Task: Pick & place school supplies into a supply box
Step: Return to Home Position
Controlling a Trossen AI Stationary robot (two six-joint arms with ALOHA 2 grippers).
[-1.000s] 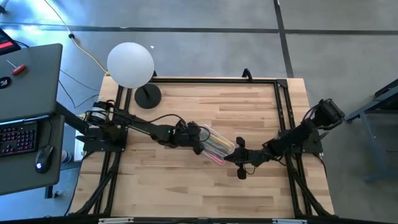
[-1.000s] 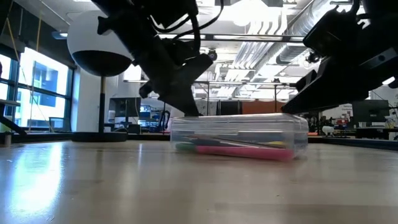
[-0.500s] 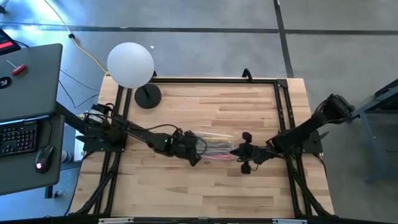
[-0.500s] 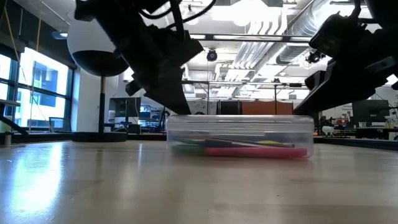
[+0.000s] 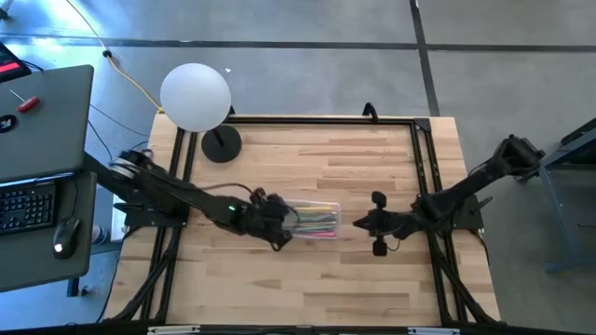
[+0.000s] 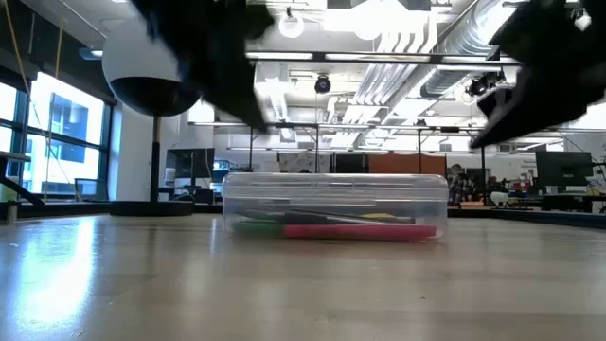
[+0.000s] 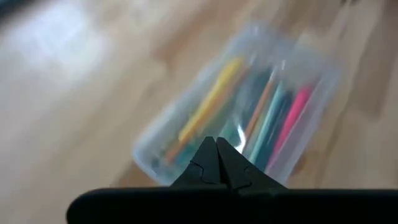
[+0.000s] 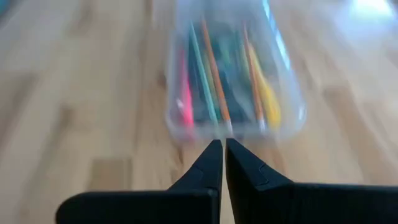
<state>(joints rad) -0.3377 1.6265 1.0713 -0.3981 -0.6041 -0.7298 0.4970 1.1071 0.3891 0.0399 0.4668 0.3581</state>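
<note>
The supply box point(image 5: 313, 219), a clear case with its lid down, lies flat on the table's middle, its length running left to right. Inside it lie the school supplies: a pink pen point(image 7: 292, 118), a yellow stick point(image 7: 211, 106), and orange and green pencils point(image 8: 214, 68). My left gripper point(image 5: 284, 230) is shut and hangs in the air by the box's left end point(image 7: 155, 155). My right gripper point(image 5: 358, 223) is shut too, raised and a little way off the box's right end point(image 8: 230, 127). Neither one touches the box point(image 6: 334, 206).
A white globe lamp point(image 5: 196, 98) on a black base point(image 5: 222, 144) stands at the table's far left corner. A black frame rail point(image 5: 424, 158) runs along the table's sides. Bare wood lies near and far of the box. A desk with a keyboard point(image 5: 28, 205) stands off the left edge.
Both shut grippers have drawn back from the box and risen, the left toward the table's left edge, the right toward its right edge. The box, which lay slanted between them, has turned about on the table and now lies square, left to right.
</note>
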